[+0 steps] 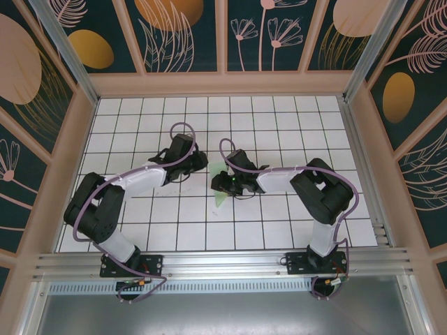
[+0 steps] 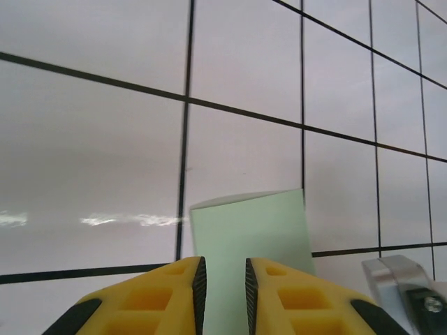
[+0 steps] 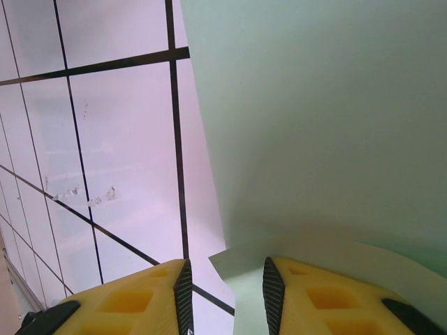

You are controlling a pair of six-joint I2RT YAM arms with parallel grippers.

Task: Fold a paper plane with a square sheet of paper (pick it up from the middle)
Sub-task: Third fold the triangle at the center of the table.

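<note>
Paper (image 2: 248, 230) threads left tool (image 2: 223, 271), right tool (image 3: 227, 272) (both ajar).

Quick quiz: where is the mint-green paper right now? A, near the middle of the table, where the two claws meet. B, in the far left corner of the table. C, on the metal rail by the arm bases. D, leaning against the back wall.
A: the overhead view shows the mint-green paper on the tiled table near its middle, with the left claw and the right claw both at it.
</note>
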